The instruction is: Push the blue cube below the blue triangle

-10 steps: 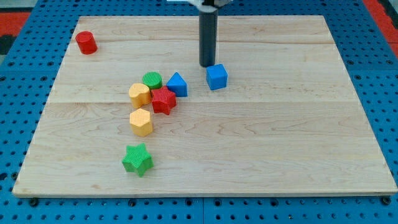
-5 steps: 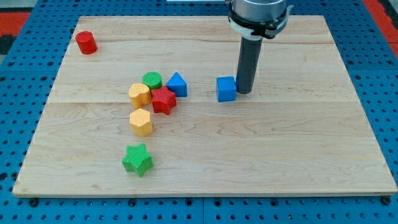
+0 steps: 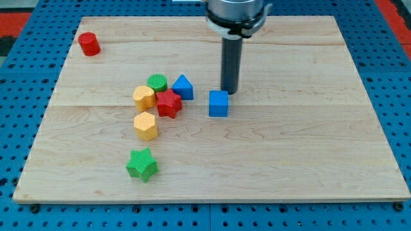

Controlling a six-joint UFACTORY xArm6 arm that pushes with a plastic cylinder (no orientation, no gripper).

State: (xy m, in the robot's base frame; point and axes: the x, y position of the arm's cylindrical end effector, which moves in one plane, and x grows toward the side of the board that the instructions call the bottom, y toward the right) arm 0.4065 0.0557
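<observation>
Blue cube (image 3: pixel 218 103): mid-table, right of and slightly nearer the bottom edge than blue triangle (image 3: pixel 183 87), not yet beneath it. My tip (image 3: pixel 229 91): just above the cube's upper right corner, seemingly placed to shove it down-left. Pincer: none fitted.

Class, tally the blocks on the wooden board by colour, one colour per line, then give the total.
Red: 2, cylinder and star
Blue: 2, triangle and cube
Green: 2, cylinder and star
Yellow: 2, upper and lower
Total: 8
</observation>
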